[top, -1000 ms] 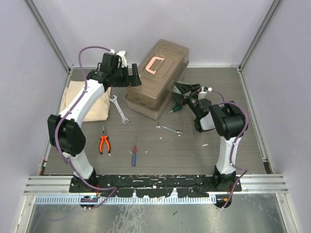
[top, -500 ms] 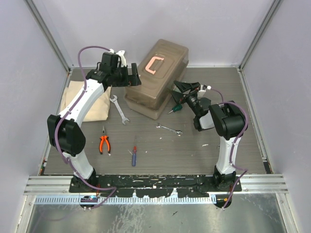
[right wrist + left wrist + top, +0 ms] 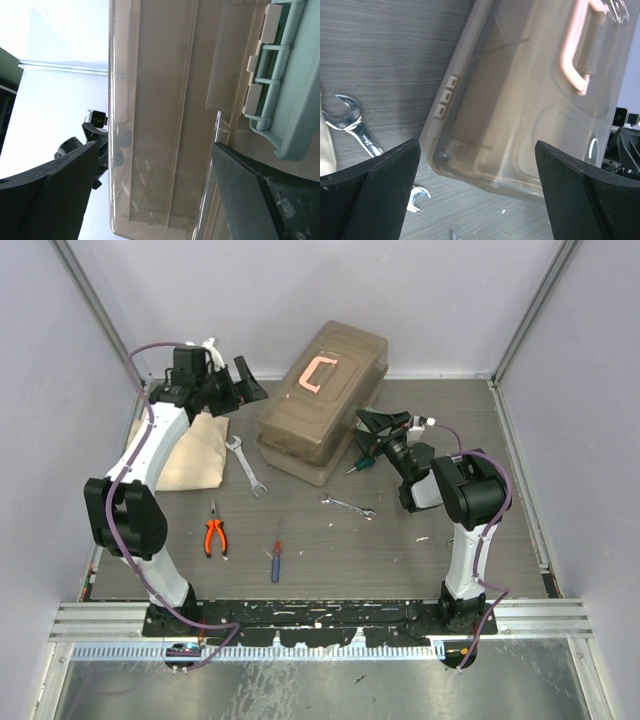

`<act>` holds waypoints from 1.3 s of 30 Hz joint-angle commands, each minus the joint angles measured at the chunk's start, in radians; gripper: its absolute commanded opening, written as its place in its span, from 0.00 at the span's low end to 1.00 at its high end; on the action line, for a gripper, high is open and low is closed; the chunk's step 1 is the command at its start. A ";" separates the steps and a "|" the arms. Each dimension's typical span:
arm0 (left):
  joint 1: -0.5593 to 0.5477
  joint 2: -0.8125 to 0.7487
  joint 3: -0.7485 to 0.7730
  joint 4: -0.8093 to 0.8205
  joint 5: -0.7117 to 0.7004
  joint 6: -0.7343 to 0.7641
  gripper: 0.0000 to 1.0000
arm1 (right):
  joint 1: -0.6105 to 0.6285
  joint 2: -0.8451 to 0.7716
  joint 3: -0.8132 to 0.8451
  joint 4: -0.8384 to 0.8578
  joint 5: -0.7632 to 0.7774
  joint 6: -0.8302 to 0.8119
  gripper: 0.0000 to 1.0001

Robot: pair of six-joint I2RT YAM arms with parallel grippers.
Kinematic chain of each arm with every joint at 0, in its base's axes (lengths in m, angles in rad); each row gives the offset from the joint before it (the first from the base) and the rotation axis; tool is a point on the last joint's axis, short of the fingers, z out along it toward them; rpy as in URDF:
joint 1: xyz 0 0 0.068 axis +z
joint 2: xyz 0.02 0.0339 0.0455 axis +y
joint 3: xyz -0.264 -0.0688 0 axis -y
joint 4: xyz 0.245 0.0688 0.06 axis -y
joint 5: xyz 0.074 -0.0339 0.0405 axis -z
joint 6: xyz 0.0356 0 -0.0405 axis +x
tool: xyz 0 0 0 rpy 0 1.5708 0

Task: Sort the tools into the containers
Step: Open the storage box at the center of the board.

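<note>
The brown translucent toolbox [image 3: 320, 405] stands shut at the back of the table, and its trays do not show through the lid. Its salmon handle [image 3: 318, 373] lies on top. My left gripper [image 3: 245, 385] hangs open just left of the box, apart from it, and the left wrist view looks down on the box's corner [image 3: 520, 100]. My right gripper [image 3: 375, 421] is open at the box's right side, facing the pale green latch [image 3: 285, 100]. On the table lie two wrenches [image 3: 245, 466] [image 3: 348, 506], orange pliers [image 3: 213, 536], a blue-red screwdriver [image 3: 276, 559] and a green-handled screwdriver [image 3: 358, 464].
A tan cloth [image 3: 185, 450] lies at the left under the left arm. Grey walls with metal posts close in the table on three sides. The wrench [image 3: 355, 127] beside the cloth shows in the left wrist view.
The left arm has swung left and drawn its gripper back from the toolbox's left end. The right gripper has barely shifted toward the box. Both stay open.
</note>
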 commanded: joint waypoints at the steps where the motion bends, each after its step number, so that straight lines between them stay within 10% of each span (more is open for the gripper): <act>1: 0.055 -0.057 -0.049 0.099 0.063 -0.084 0.98 | 0.005 -0.055 -0.010 0.042 0.011 -0.040 0.98; 39: 0.086 0.337 0.088 -0.080 0.252 -0.226 1.00 | 0.005 0.010 0.055 0.066 0.044 -0.016 0.98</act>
